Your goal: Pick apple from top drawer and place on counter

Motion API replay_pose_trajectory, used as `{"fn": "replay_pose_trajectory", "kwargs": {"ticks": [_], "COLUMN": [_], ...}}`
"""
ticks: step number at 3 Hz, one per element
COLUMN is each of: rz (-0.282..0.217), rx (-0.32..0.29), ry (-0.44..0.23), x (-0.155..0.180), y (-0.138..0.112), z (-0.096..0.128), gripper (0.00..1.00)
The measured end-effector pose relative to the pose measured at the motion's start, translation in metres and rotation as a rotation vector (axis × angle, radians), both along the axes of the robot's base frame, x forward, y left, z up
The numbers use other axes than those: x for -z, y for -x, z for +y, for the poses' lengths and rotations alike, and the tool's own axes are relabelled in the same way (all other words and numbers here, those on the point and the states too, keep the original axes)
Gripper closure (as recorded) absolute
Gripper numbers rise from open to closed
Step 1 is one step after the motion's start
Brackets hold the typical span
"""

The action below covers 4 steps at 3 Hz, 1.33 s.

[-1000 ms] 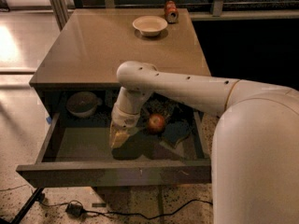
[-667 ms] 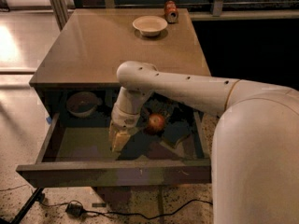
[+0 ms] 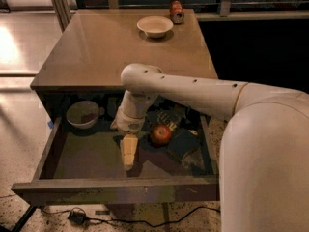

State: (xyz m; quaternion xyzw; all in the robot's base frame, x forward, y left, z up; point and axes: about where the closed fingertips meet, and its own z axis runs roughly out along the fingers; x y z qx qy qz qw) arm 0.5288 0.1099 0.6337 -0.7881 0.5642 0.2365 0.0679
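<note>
The top drawer [image 3: 116, 191] is pulled open under the counter [image 3: 120, 47]. The apple [image 3: 161, 134], small and red-orange, lies on the drawer floor right of the middle. My gripper [image 3: 128, 152] hangs down inside the drawer, just left of the apple and a short way apart from it. It holds nothing. My white arm reaches in from the right, over the drawer's back part.
A grey bowl [image 3: 82, 114] sits at the drawer's back left. Dark packets [image 3: 182, 144] lie right of and behind the apple. On the counter stand a white bowl [image 3: 154, 26] and a red-brown can [image 3: 176, 11] at the far edge. A cable [image 3: 77, 217] lies on the floor.
</note>
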Motion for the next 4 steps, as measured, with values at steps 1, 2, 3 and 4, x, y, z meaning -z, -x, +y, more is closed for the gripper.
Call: {"fn": "replay_pose_trajectory", "kwargs": {"ticks": [1, 2, 3, 4], "rz": [-0.004, -0.013, -0.024, -0.047], "rx": [0.025, 0.056, 0.094, 0.119], "ry": [-0.013, -0.02, -0.014, -0.009], "x": [-0.005, -0.012, -0.018, -0.019], "y": [0.003, 0.011, 0.02, 0.011], "z": [-0.009, -0.023, -0.041, -0.039], "gripper": [0.0, 0.0, 0.0, 0.0]}}
